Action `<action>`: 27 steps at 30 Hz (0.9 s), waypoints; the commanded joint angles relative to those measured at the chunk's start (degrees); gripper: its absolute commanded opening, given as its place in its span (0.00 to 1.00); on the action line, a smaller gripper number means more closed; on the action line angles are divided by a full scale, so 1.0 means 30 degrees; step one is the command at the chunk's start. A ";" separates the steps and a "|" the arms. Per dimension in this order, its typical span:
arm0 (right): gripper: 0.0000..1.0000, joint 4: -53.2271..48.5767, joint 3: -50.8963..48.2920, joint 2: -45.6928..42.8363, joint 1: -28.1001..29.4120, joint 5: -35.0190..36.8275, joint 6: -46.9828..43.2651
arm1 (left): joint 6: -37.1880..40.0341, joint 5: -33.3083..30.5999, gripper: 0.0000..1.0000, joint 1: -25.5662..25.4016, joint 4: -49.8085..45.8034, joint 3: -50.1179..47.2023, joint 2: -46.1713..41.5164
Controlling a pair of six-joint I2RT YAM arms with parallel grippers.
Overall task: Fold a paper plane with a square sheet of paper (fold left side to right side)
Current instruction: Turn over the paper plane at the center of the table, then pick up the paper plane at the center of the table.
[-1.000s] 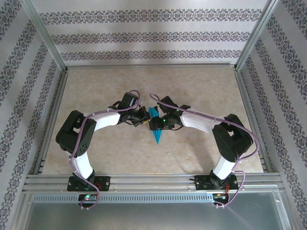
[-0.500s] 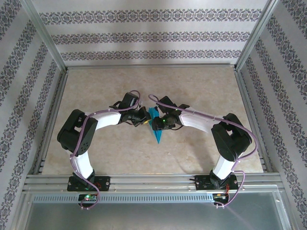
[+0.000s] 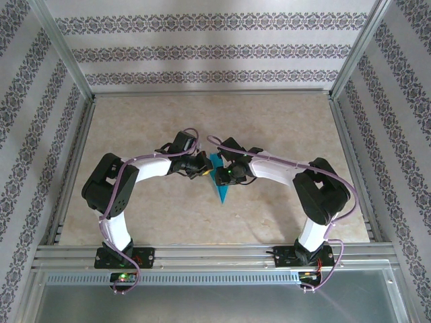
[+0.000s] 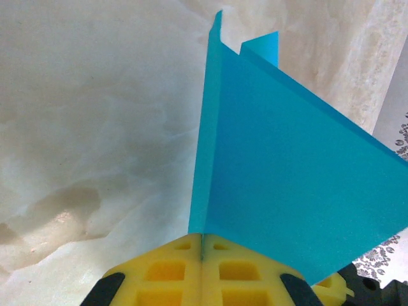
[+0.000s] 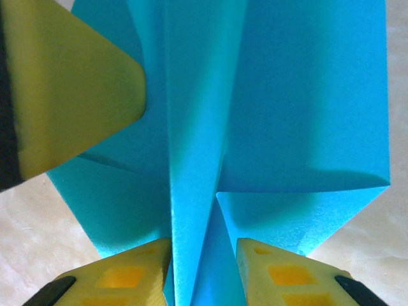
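Paper plane (image 3: 219, 183), teal-blue and already creased into a narrow dart, sits at the middle of the beige marbled table (image 3: 135, 121), caught between the two arms. From above, its pointed nose aims toward the near edge where the arm bases are bolted, and the wider tail is tucked in between the two wrists.

The left gripper (image 3: 201, 168) comes in from the left side. Up close, the left gripper (image 4: 202, 245) has its yellow pads pressed flat together, with the edge of the plane (image 4: 287, 172) pinched in the seam and one wing spreading off to the right.

The right gripper (image 3: 225, 173) meets it from the other side. Up close, the right gripper (image 5: 204, 268) has its pads standing apart, one on either side of the raised centre ridge of the plane (image 5: 299, 95), straddling it. One yellow finger (image 5: 70, 95) of the left gripper rests against the paper at the upper left.
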 commanded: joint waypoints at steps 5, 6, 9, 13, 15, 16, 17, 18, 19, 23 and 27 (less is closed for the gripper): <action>0.30 -0.0364 0.0592 0.0799 0.0344 0.0418 0.1151 | -0.0270 0.0123 0.00 -0.0316 0.0715 -0.0224 0.0567; 0.30 -0.0363 0.0599 0.0882 0.0379 0.0431 0.1256 | -0.0299 0.0123 0.00 -0.0324 0.0758 -0.0266 0.0579; 0.29 -0.0338 0.0656 0.1066 0.0476 0.0436 0.1552 | -0.0328 0.0123 0.00 -0.0368 0.0876 -0.0340 0.0679; 0.27 -0.0229 0.0685 0.1286 0.0544 0.0403 0.2078 | -0.0358 0.0119 0.00 -0.0382 0.1001 -0.0458 0.0864; 0.26 -0.0212 0.0685 0.1378 0.0575 0.0387 0.2263 | -0.0387 0.0097 0.00 -0.0386 0.1104 -0.0561 0.0922; 0.26 -0.0217 0.0712 0.1411 0.0561 0.0387 0.2324 | -0.0387 0.0094 0.00 -0.0395 0.1144 -0.0594 0.0934; 0.25 -0.0217 0.0738 0.1473 0.0587 0.0387 0.2373 | -0.0387 0.0087 0.00 -0.0390 0.1168 -0.0606 0.0969; 0.24 -0.0217 0.0718 0.1506 0.0589 0.0387 0.2455 | -0.0387 0.0065 0.00 -0.0384 0.1148 -0.0677 0.0983; 0.23 -0.0217 0.0715 0.1558 0.0594 0.0388 0.2500 | -0.0372 0.0035 0.02 -0.0382 0.1187 -0.0691 0.0972; 0.14 -0.0246 0.0658 0.1553 0.0589 0.0358 0.2693 | -0.0314 -0.0237 0.12 -0.0398 0.1208 -0.0939 0.0618; 0.04 -0.0348 0.0626 0.0994 0.0566 0.0402 0.2756 | -0.0044 -0.0654 0.30 -0.0182 0.1264 -0.1376 -0.0523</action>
